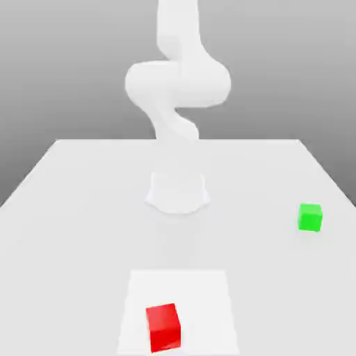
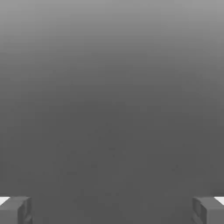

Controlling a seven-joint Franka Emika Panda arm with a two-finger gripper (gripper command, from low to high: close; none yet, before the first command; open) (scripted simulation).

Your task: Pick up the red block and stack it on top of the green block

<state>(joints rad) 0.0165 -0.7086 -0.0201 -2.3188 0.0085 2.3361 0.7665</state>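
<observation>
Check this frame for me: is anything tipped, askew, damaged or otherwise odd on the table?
Nothing stands out. The red block sits flat on a paler square patch of the table, slightly turned relative to the patch's edges. The green block rests upright, well apart, toward the exterior view's right. The claw is open and empty.

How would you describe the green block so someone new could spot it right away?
Start at the white arm's round base in the middle of the white table. Look toward the exterior view's right edge: the green block sits alone on the bare surface. The only other cube, the red block, lies on a paler square patch.
</observation>
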